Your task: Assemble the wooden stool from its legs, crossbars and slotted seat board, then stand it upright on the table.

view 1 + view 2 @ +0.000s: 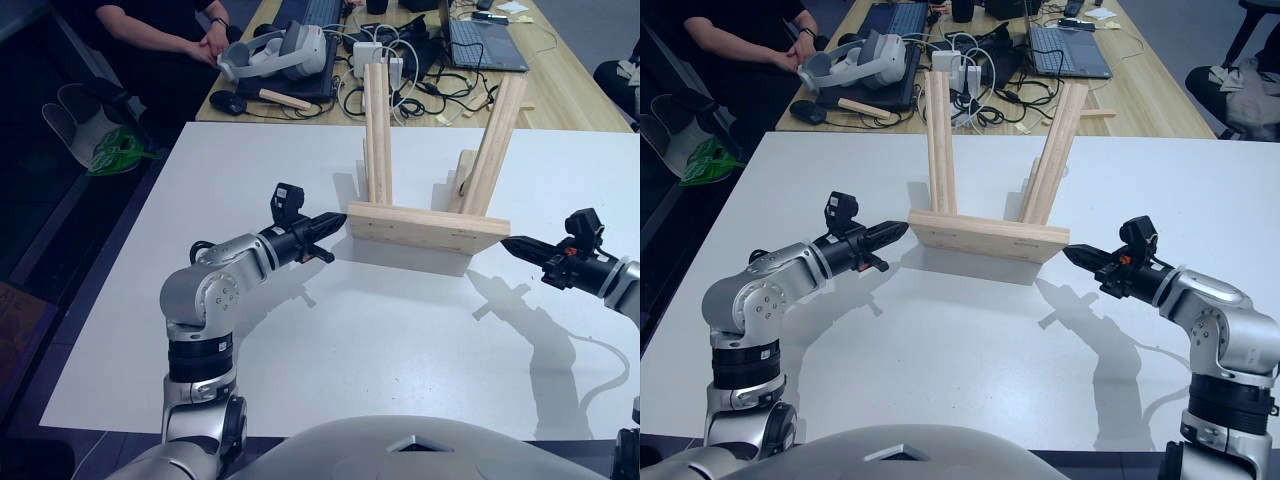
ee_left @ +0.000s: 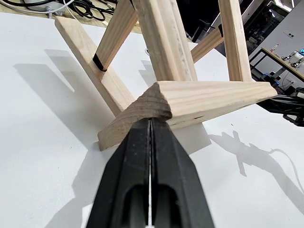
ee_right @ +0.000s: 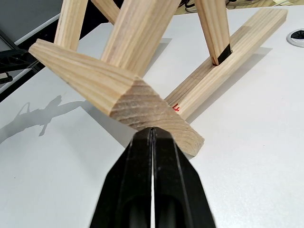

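The assembled wooden stool (image 1: 428, 228) is tipped over on the white table (image 1: 330, 350). Its seat board (image 1: 985, 236) stands on edge facing me, and its legs (image 1: 376, 130) slant up and away. A lower leg (image 2: 88, 61) with a crossbar (image 2: 114, 35) rests on the table behind the board. My left gripper (image 1: 338, 222) is shut, its tip against the board's left end (image 2: 159, 102). At the board's right end (image 3: 137, 102) my right gripper (image 1: 508, 243) is shut too, its tip touching the wood. Neither holds anything between its fingers.
Behind the white table is a wooden desk (image 1: 560, 90) with laptops, cables, a headset (image 1: 275, 52) and a loose wooden piece (image 1: 285, 98). A person sits at its far left. The white table's near half is bare; its left edge drops to dark floor.
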Motion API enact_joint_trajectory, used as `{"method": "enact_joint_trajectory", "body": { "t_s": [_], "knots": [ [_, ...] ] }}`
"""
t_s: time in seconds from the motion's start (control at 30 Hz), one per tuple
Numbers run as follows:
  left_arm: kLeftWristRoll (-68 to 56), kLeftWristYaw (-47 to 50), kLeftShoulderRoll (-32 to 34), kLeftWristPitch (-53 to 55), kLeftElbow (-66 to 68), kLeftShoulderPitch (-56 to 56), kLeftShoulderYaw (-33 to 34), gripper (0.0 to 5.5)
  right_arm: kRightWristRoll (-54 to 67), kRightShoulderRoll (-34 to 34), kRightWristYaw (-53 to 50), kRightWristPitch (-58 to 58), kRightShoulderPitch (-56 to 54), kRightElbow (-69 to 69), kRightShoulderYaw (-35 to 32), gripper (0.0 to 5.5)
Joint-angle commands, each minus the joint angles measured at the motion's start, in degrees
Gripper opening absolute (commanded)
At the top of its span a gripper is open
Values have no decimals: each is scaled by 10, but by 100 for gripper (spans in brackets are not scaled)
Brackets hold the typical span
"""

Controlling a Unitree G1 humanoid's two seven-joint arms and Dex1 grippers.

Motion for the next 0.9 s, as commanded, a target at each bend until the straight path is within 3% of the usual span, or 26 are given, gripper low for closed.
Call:
{"method": "enact_joint_trajectory", "body": {
  "t_s": [0.03, 0.6, 0.9],
  "knots": [
    [-110, -73, -70, 24, -32, -34, -76, 2, 93, 51, 44, 11, -41, -52, 59, 0],
    [-68, -50, -42, -5, -16, -19, -90, 2, 72, 40, 41, -9, -22, -37, 52, 0],
    [-16, 18, -23, -69, -13, 12, -49, 2, 54, 1, 31, -55, 39, 1, 6, 0]
  ]
}}
